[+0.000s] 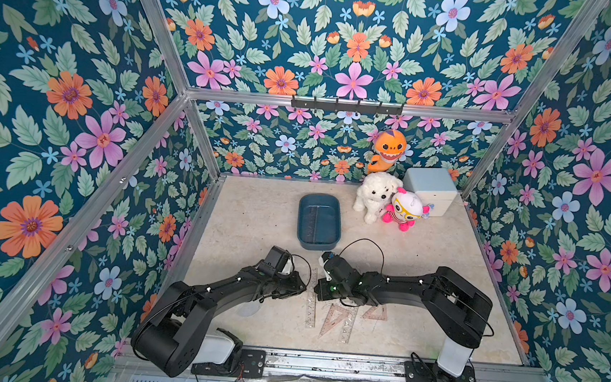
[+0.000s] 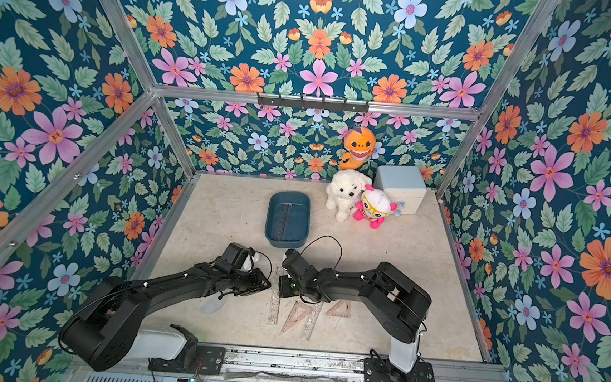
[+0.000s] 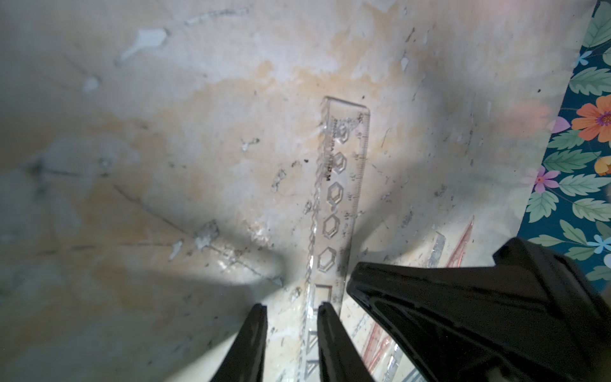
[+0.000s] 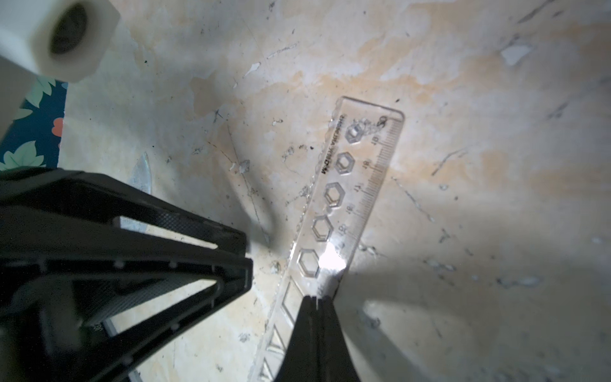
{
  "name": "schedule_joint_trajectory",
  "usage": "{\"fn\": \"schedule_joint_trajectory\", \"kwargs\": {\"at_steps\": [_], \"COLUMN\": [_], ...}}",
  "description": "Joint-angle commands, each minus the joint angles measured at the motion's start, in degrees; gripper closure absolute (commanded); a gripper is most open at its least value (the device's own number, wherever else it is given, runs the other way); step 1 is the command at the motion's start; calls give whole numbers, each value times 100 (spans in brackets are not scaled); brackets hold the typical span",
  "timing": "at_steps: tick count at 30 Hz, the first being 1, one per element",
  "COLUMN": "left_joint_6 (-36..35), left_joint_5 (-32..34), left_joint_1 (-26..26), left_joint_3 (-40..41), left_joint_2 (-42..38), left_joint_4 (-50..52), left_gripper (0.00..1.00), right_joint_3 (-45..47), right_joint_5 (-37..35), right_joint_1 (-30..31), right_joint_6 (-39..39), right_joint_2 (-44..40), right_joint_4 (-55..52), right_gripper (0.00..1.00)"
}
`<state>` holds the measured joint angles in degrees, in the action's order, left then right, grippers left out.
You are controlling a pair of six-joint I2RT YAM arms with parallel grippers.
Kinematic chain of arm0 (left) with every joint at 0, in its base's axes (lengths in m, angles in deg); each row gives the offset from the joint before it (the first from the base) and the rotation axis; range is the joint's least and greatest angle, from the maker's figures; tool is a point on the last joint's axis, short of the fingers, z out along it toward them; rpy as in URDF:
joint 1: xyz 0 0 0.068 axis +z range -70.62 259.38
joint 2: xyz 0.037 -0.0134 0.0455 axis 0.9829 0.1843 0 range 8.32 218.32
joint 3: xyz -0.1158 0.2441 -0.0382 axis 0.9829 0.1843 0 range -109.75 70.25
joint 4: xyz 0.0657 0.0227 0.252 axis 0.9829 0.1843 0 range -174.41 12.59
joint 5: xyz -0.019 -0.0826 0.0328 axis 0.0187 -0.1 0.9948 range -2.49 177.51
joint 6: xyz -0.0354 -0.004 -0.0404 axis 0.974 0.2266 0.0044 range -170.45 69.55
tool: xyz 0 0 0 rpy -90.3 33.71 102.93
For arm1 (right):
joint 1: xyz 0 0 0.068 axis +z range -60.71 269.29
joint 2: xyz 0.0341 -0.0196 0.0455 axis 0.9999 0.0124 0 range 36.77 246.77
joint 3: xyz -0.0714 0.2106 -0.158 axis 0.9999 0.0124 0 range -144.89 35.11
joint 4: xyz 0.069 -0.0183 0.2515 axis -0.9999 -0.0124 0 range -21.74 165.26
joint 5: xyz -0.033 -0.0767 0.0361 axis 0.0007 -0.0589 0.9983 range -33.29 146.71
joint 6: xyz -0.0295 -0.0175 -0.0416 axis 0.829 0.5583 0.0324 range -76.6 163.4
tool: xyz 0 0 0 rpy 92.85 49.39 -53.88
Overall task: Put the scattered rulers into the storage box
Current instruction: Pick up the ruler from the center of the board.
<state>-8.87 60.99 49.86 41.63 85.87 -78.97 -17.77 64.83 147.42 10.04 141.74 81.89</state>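
A long clear stencil ruler lies on the table between my two arms. My right gripper is shut, its tips pinched together on the ruler's scale edge. My left gripper stands open over the ruler's wavy edge, one finger above the ruler and the other beside it. The dark teal storage box sits farther back with one straight ruler lying in it. Two pinkish set squares and another straight ruler lie near the front edge.
A clear protractor lies partly under the left arm. A white plush dog, a pink doll and a pale blue cube container stand at the back right. An orange plush shark hangs on the back wall.
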Motion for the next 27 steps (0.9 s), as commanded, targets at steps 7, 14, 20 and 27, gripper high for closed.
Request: {"fn": "schedule_joint_trajectory", "kwargs": {"at_steps": [7,14,20,27], "left_joint_6": [110,127,120,129], "left_joint_5": [-204,-213,-216,-239], "left_joint_1": [7,33,128,148], "left_joint_3": [120,179,232,252], "left_joint_2": [263,228,170,198], "left_joint_4": [-483,-519,-499,-543], "left_gripper": [68,68,68,68], "right_joint_3": [50,68,-31,-89], "right_joint_5": [-21,-47,101,181], "right_joint_1": [-1,-43,-21,-21], "right_joint_6": [-47,-8,78,70], "right_joint_2": [85,-94,-19,134], "right_joint_4": [120,119,194,214], "right_gripper": [100,100,100,100]}}
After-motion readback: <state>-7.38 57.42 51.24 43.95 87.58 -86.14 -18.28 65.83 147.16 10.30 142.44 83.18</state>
